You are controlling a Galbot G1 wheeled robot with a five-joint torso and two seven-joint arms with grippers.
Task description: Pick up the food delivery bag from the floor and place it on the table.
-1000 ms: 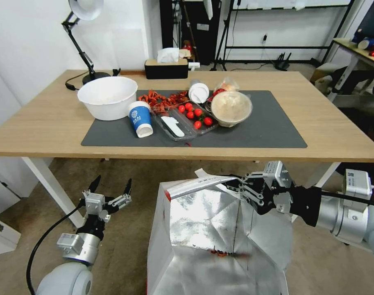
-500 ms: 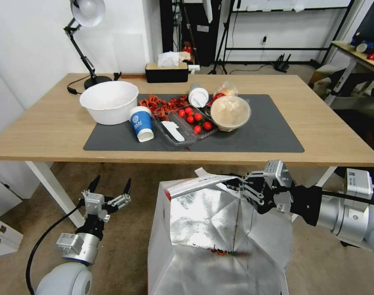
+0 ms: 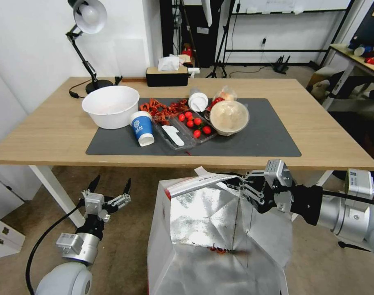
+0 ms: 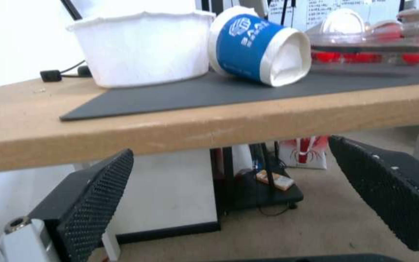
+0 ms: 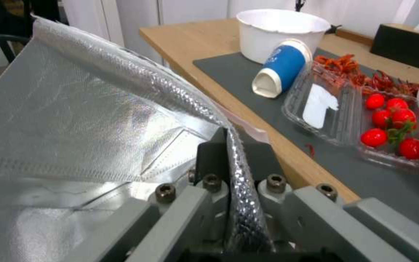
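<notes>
Light-wood worktop (image 3: 51,135) on white legs sits dead ahead, dark grey mat (image 3: 273,139) mid-surface. Large red-and-white foil-lined food delivery bag (image 3: 207,229) hangs below and just in front of its near edge, mouth open, probably so it clears the edge when raised. Right gripper (image 3: 236,185) fingers (image 5: 209,156) are clamped on the bag's folded foil rim, one either side. Left gripper (image 3: 109,186) idles low beside the worktop leg, fingers (image 4: 93,200) spread, empty. White bowl (image 3: 110,105) and blue paper cup (image 3: 142,128) crowd the mat's left side.

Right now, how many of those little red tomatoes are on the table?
6, clustered in the clear plastic tray on the dark grey mat, between the blue paper cup and the lidded round bowl. More could hide behind.
</notes>
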